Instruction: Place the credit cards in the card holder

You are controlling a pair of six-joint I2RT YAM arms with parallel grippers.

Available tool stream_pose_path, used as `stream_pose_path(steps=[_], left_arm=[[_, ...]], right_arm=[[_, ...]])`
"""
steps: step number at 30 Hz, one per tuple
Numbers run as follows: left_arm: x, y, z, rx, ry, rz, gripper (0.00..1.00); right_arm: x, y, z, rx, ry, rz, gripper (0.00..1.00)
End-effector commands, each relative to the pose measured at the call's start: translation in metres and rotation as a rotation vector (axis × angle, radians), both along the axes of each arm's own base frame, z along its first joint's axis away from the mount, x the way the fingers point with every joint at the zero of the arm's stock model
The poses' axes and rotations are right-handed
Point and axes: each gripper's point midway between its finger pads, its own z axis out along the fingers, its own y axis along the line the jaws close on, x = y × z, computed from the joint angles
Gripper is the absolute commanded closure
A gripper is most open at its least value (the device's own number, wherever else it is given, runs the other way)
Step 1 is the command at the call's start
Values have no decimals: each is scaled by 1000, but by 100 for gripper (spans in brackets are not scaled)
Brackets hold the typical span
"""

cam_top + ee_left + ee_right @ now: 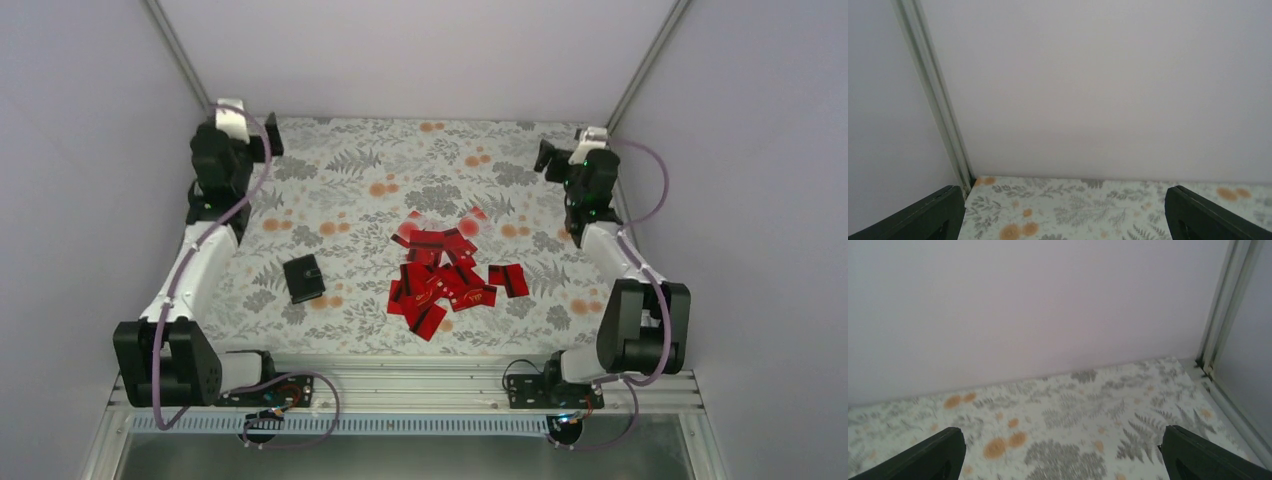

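Cards (445,283): flat red rectangles, heaped; holder (303,279): black, squarish, apart leftward; jaws: both pairs spread

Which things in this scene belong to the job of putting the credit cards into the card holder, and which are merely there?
Belong to the job:
credit cards, heaped mid-table
card holder, lying apart, left of the heap
left gripper, open
right gripper, open

Merely there:
floral table cover
white walls
metal rail
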Motion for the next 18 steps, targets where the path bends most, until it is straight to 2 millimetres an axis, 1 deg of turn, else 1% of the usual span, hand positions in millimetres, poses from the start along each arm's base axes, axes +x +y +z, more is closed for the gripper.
stream_pose_path(steps=[1, 2, 3, 4, 5, 6, 7, 10, 13, 14, 15, 16, 18], left_arm=[[-8, 28, -8, -161, 262, 154, 0], [-8, 28, -6, -180, 289, 138, 0], [-10, 25, -4, -197, 309, 113, 0], [-12, 24, -3, -219, 329, 107, 0], [-15, 24, -8, -256, 367, 113, 0], [-21, 23, -19, -286, 432, 118, 0], [-25, 21, -26, -316, 477, 118, 0], [-46, 9, -53, -393, 600, 95, 0], [-69, -11, -78, -466, 691, 27, 0], [-78, -16, -92, -483, 736, 12, 1], [-86, -20, -104, -500, 775, 4, 2], [-93, -23, -114, -510, 807, -3, 4], [-107, -29, -136, -533, 864, -13, 6]], right_arm=[[9, 8, 56, 109, 35, 24, 1], [12, 11, 67, 137, 32, 39, 1], [15, 8, 71, 189, 50, 16, 1], [16, 0, 69, 256, 77, -47, 1], [17, -6, 67, 316, 97, -79, 1], [18, -3, 67, 344, 112, -45, 1], [20, 4, 67, 358, 130, 13, 1], [27, 9, 59, 367, 208, 45, 1], [34, 17, 40, 367, 335, 85, 1], [33, 22, 32, 381, 385, 107, 1], [30, 27, 30, 393, 407, 133, 1], [31, 34, 13, 410, 457, 156, 1], [24, 54, -1, 416, 517, 214, 1]])
